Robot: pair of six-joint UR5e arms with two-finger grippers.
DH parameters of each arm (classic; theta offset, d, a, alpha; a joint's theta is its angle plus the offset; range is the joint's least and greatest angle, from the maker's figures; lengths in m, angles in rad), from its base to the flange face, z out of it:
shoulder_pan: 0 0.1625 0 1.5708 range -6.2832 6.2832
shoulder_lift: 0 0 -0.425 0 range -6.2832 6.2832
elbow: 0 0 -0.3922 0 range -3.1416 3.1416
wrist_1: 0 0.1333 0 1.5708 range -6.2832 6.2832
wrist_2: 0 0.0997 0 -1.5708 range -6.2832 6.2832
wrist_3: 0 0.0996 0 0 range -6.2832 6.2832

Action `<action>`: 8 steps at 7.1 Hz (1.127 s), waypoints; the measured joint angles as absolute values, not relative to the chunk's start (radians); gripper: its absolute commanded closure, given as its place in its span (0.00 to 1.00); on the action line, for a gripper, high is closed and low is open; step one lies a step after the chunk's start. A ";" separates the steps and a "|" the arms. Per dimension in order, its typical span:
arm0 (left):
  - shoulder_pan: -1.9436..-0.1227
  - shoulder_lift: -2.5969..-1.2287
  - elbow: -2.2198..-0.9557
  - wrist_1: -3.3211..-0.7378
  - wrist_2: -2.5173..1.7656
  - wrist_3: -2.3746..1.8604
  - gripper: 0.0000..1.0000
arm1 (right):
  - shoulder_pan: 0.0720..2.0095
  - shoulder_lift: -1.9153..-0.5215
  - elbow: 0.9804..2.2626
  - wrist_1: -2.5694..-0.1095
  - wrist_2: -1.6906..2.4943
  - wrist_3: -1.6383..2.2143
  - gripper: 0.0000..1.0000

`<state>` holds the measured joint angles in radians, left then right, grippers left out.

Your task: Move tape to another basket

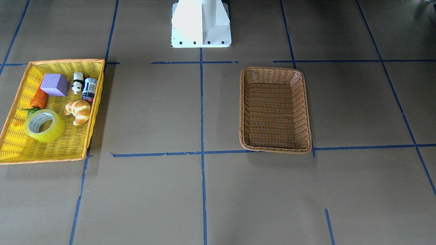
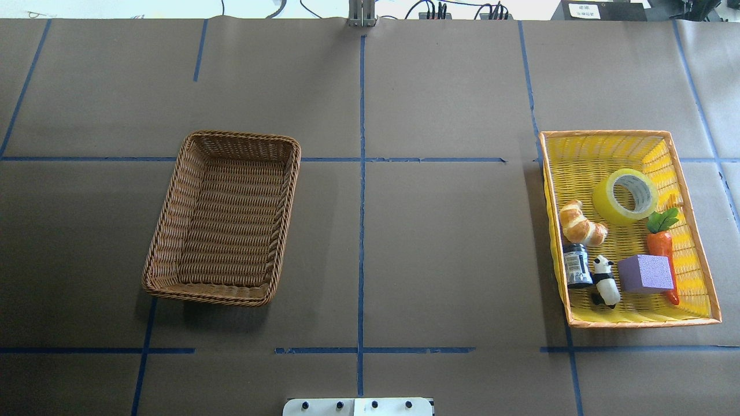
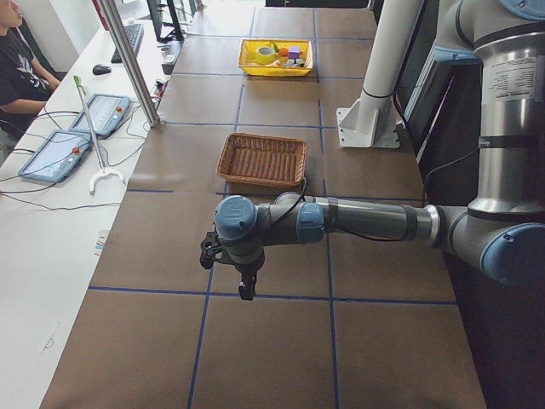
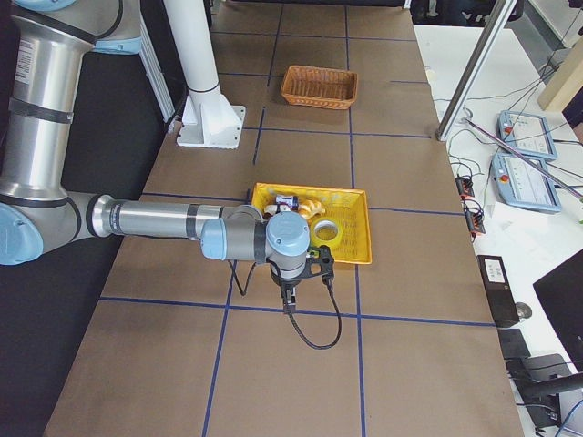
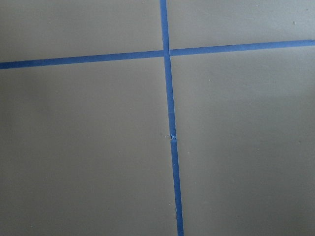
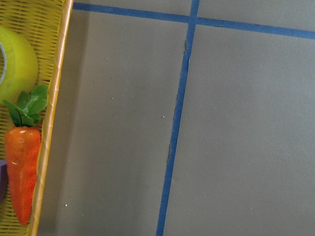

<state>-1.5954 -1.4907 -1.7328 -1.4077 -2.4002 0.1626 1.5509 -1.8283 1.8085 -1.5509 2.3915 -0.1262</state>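
Observation:
The tape (image 2: 625,196), a yellow-green roll with a pale core, lies in the yellow tray (image 2: 607,134) on the table's right side. It also shows in the front view (image 1: 44,126) and at the left edge of the right wrist view (image 6: 15,64). The brown wicker basket (image 2: 222,137) stands empty at the left; the front view shows it too (image 1: 276,69). My right gripper (image 4: 290,305) hangs over bare table just outside the tray. My left gripper (image 3: 247,290) hangs over bare table, well short of the wicker basket (image 3: 261,159). I cannot tell whether either is open or shut.
The tray also holds a croissant (image 2: 581,224), a carrot (image 2: 661,240), a purple block (image 2: 646,273), a panda figure (image 2: 605,281) and a small dark jar (image 2: 576,265). Blue tape lines cross the brown table. The white robot base (image 1: 201,23) stands at the table's edge.

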 measured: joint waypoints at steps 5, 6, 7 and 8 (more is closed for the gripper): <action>-1.587 -1.483 -1.753 -1.417 -2.397 0.164 0.00 | 1.551 -1.824 1.786 -1.552 2.393 -0.124 0.00; -1.587 -1.482 -1.753 -1.417 -2.396 0.164 0.00 | 1.551 -1.823 1.782 -1.552 2.395 -0.121 0.00; -1.587 -1.482 -1.750 -1.418 -2.399 0.164 0.00 | 1.551 -1.832 1.796 -1.552 2.397 -0.119 0.00; -1.587 -1.482 -1.742 -1.419 -2.402 0.164 0.00 | 1.552 -1.852 1.831 -1.551 2.396 -0.118 0.00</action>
<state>-1.5868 -1.4819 -1.7421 -1.4188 -2.4022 0.1638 1.5517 -1.8515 1.8314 -1.5513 2.3955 -0.1179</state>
